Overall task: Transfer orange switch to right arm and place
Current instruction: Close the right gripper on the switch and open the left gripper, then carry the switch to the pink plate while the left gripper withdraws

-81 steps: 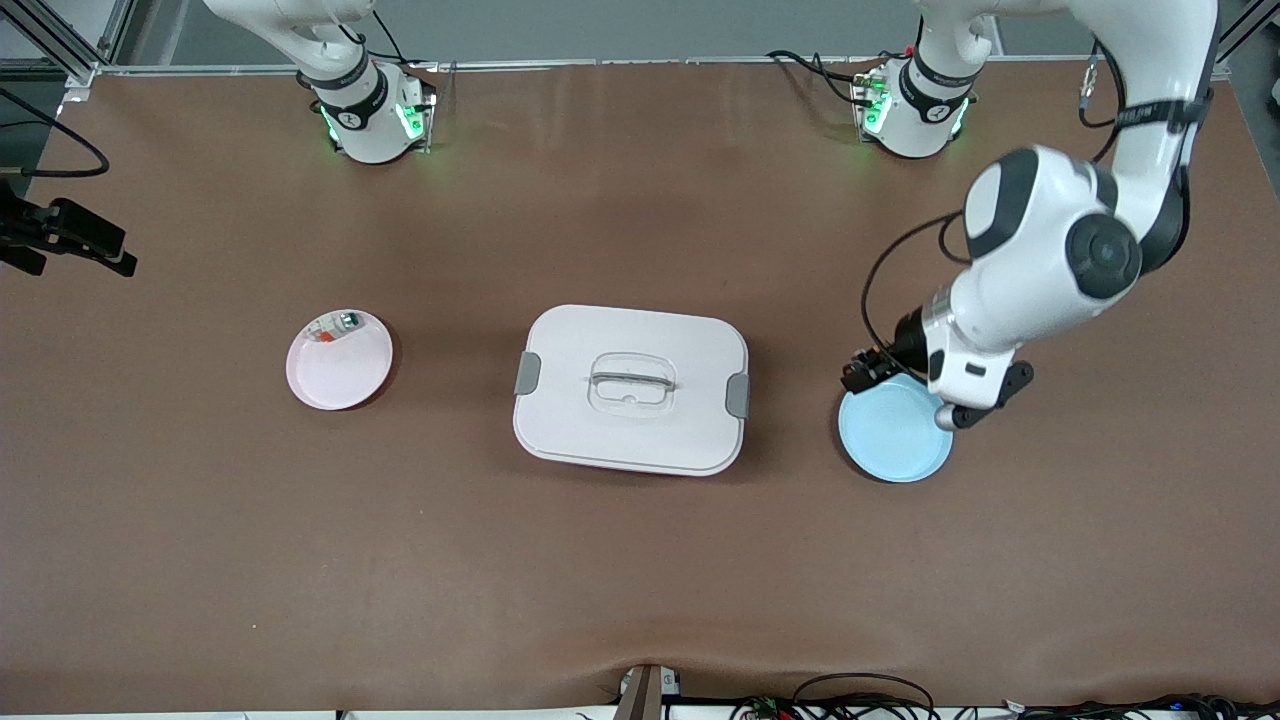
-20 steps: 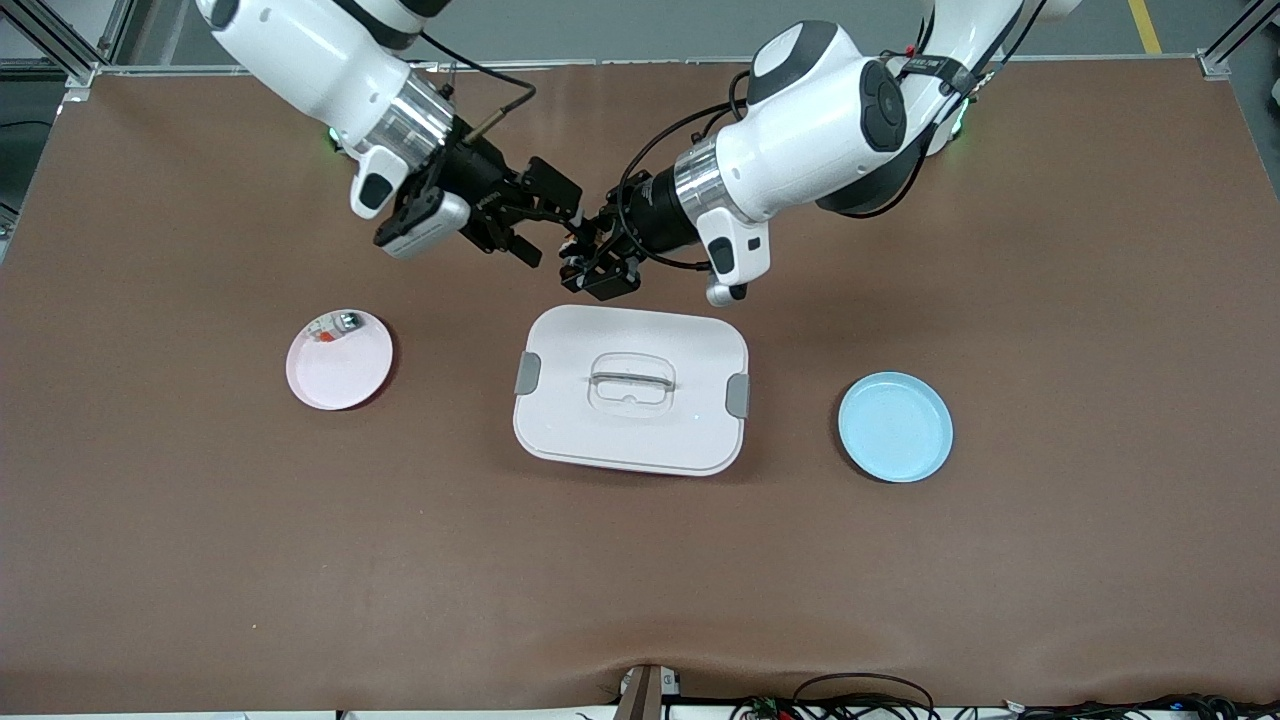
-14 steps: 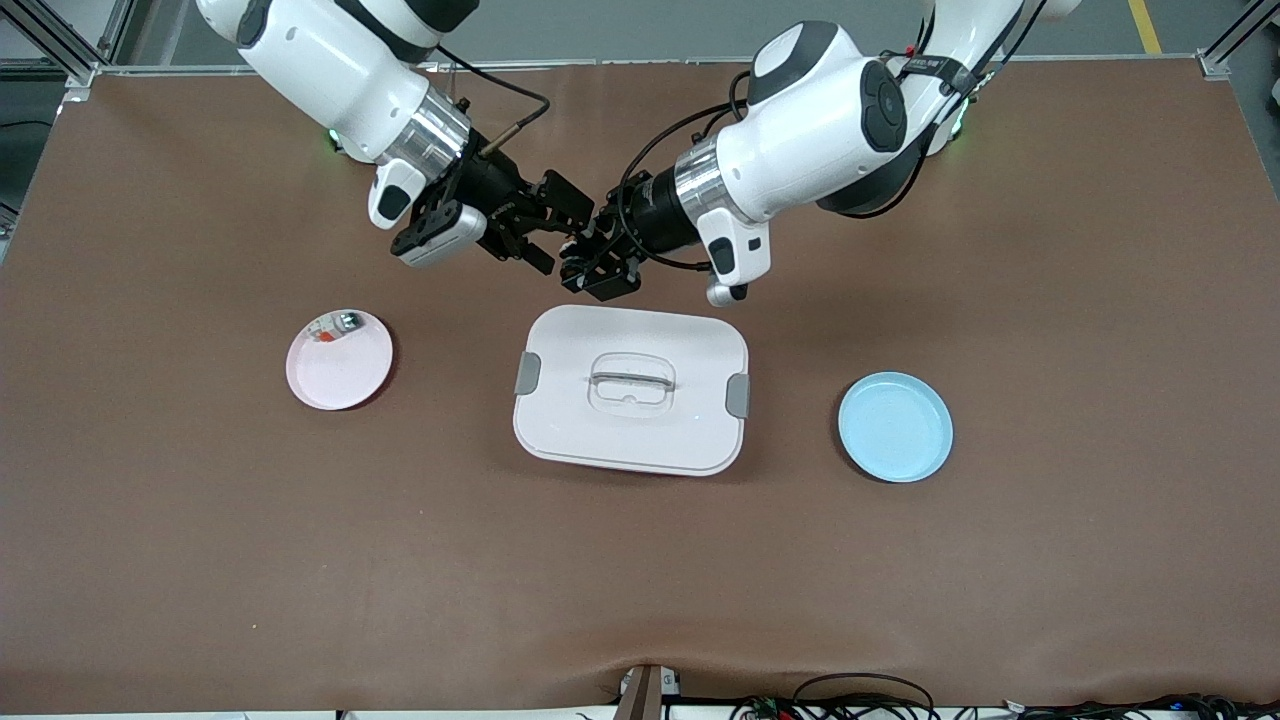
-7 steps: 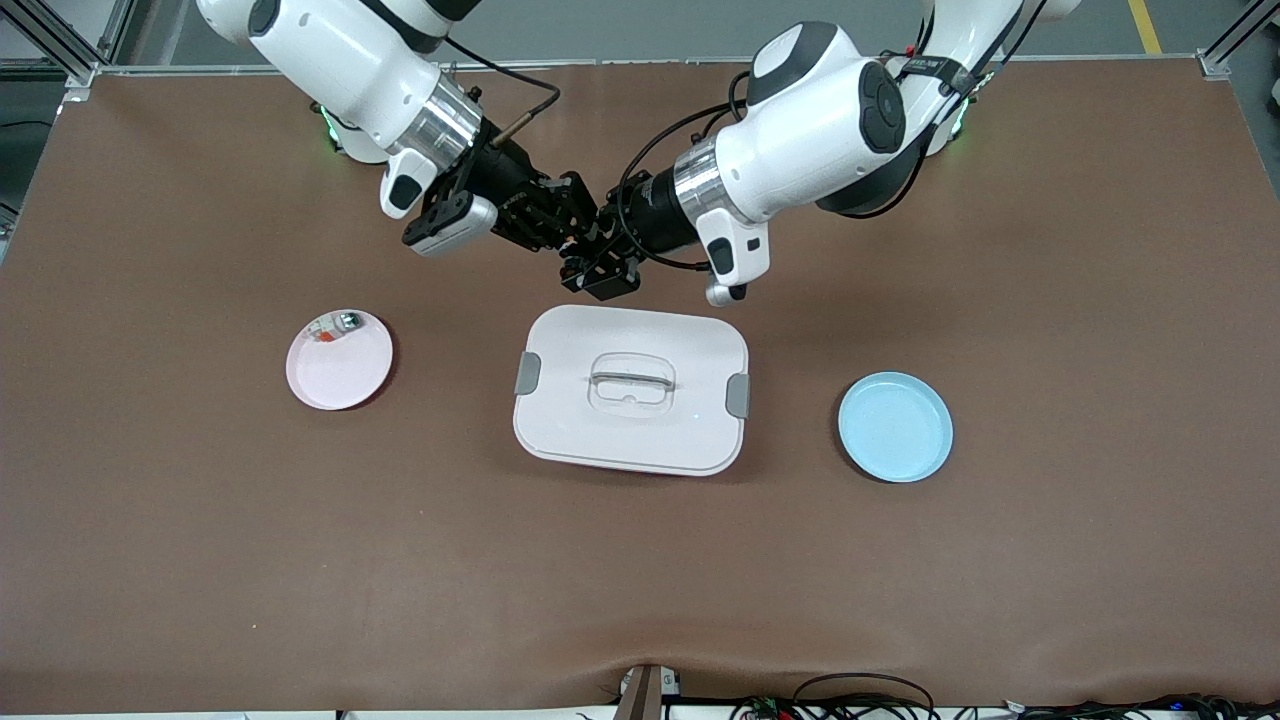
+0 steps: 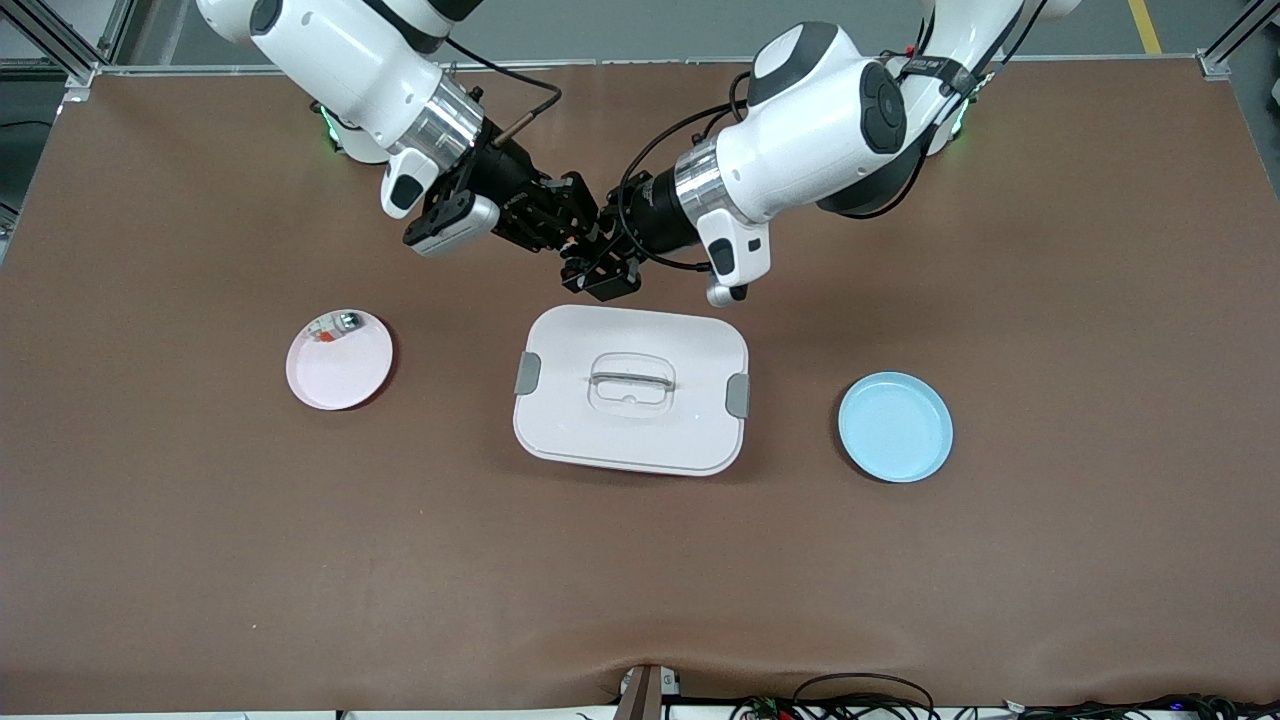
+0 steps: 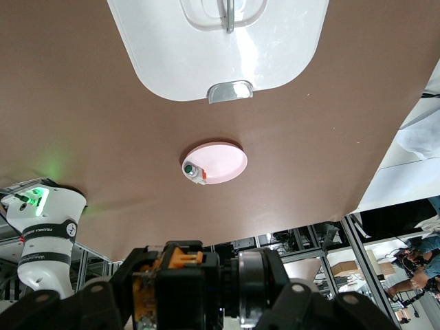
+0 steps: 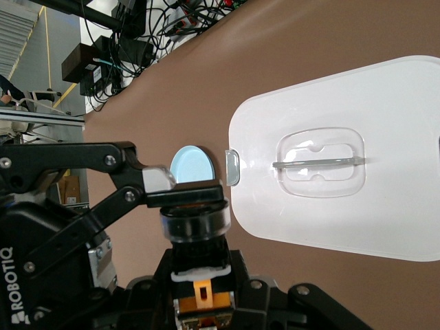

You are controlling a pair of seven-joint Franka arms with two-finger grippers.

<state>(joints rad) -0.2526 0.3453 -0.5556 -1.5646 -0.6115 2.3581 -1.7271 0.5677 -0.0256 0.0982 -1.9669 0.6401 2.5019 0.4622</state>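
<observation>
The orange switch [image 5: 577,243] hangs between both grippers, over the table just past the edge of the white box that faces the robots. It is mostly hidden there. My left gripper [image 5: 588,258] is opening to let go of it. My right gripper [image 5: 570,222] is shut on its tan-orange end block. The left wrist view shows the switch [image 6: 182,258] across the left gripper [image 6: 199,289]. The right wrist view shows its black body [image 7: 196,223] rising from the right gripper [image 7: 206,302].
A white lidded box [image 5: 630,390] lies mid-table under the handover spot. A pink plate [image 5: 345,375] with a small clear bottle-like part [image 5: 335,325] sits toward the right arm's end. A blue plate [image 5: 895,427] sits toward the left arm's end.
The left arm carried the switch from the blue plate to above the box edge. The right gripper came in open and closed on the switch's end block. The left gripper is now opening.
</observation>
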